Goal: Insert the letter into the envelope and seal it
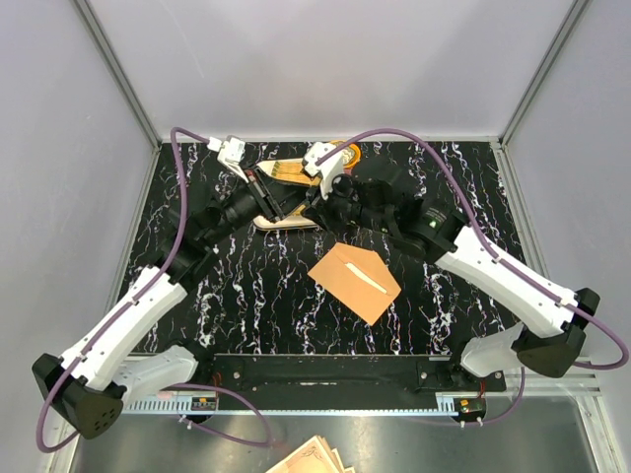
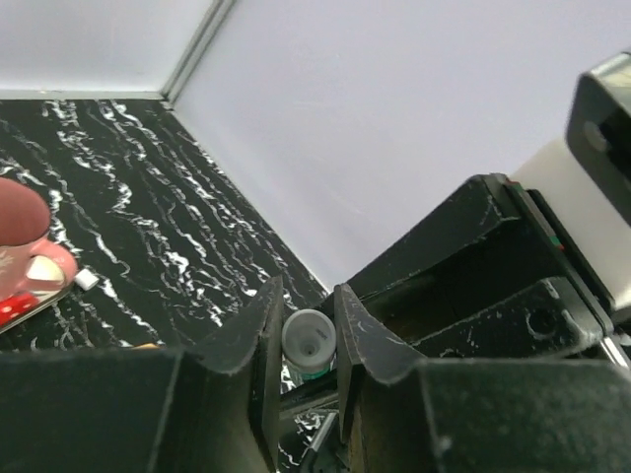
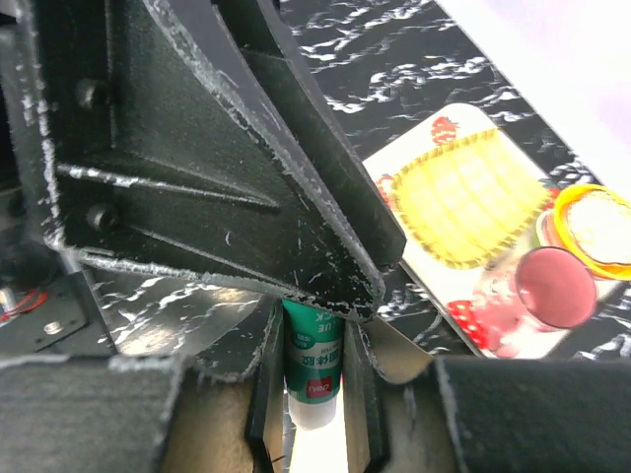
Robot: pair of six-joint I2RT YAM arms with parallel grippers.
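I am holding a green-and-white glue stick point(image 3: 314, 367) in my right hand point(image 3: 314, 394). The 2 fingers are standing narrow and pressing its body from both sides, and its printed label is facing the right wrist camera. My left hand point(image 2: 310, 330) is meeting it from the other side. Its 2 fingers are set narrow around the stick's round grey-white end, and both pads are looking to be touching it. Both hands are working above the far middle of the black marbled counter point(image 1: 246, 286), just beside a tray point(image 3: 424, 148) printed with a yellow basket and strawberries. A translucent pink cup point(image 3: 547, 291) is standing on that tray, and an orange-rimmed round thing point(image 3: 596, 222) is sitting next to it.

The envelope point(image 1: 345, 291) is lying flat on the counter nearer to me than the tray, well apart from both hands and a little toward my right arm, turned at an angle. A narrow pale strip point(image 1: 368, 282) is running across it. I cannot tell whether that strip is an edge of the letter, and I am not making out the letter as a separate sheet. A stack of ornate-edged beige paper point(image 1: 311, 458) is lying past the near edge, behind my arm bases.
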